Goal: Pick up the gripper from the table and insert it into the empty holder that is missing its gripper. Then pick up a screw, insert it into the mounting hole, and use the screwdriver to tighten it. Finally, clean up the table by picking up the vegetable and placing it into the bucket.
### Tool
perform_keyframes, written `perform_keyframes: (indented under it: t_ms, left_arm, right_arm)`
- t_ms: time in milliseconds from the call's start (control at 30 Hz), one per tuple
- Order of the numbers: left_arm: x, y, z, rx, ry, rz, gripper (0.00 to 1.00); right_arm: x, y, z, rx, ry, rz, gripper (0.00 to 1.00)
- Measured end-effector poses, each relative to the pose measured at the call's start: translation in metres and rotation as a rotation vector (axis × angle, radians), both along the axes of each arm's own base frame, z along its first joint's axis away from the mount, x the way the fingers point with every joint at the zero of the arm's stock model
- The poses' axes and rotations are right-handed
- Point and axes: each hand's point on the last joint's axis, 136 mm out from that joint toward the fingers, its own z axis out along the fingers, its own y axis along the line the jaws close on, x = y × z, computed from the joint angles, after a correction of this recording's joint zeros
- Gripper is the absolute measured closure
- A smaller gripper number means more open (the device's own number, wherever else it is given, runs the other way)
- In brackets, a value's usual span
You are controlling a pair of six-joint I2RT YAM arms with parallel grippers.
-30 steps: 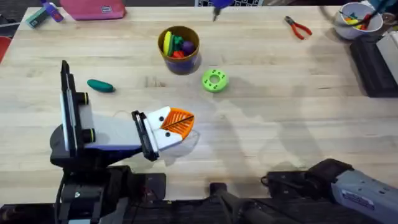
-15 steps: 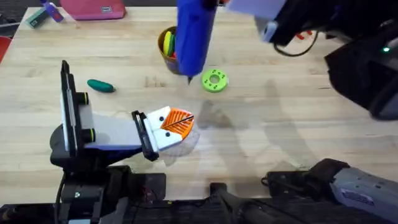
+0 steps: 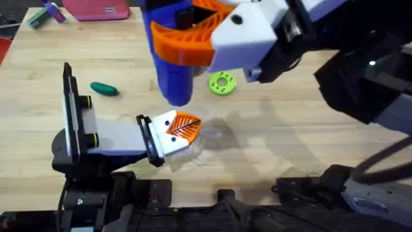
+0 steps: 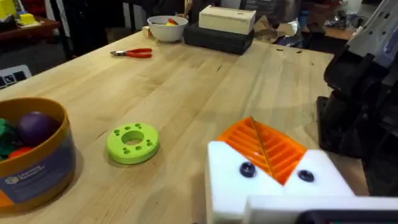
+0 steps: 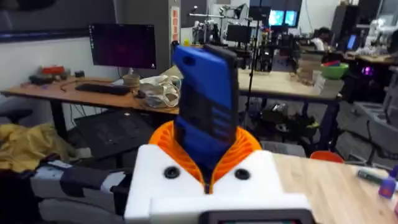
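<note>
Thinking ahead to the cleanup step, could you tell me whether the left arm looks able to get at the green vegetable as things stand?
Probably yes. The vegetable lies alone on bare table beside the left arm, with nothing over it. The left gripper points away from it, though, so it would have to turn.

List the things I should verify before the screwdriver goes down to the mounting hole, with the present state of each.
1. Screwdriver clamped between the right gripper's fingers: ok.
2. Orange gripper part sitting in the white holder block: ok, as far as it shows.
3. Screw already placed in the mounting hole: cannot tell; it is only a dark spot.
4. Bit lined up over the hole: cannot tell; the screwdriver's tip is blurred in the overhead view.
5. Green disc apart from the block: ok.
6. Vegetable in the bucket: not ok; it lies on the table.
</note>
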Motion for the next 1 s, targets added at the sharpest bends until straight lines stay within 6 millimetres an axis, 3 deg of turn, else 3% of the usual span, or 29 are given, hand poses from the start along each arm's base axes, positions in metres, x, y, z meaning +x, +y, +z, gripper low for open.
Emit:
perform_keyframes:
  t_ms: [400,1000]
  left_arm:
    - [0.0,0.0,0.0,0.0,0.0,0.0,0.984]
    - [0.0,0.0,0.0,0.0,0.0,0.0,0.984]
  right_arm:
    - [0.008,0.024,-0.027,-0.03,0.006,0.035,0.977]
    - [-0.005,0.038,-0.036,-0.031,-0.017,0.085,0.977]
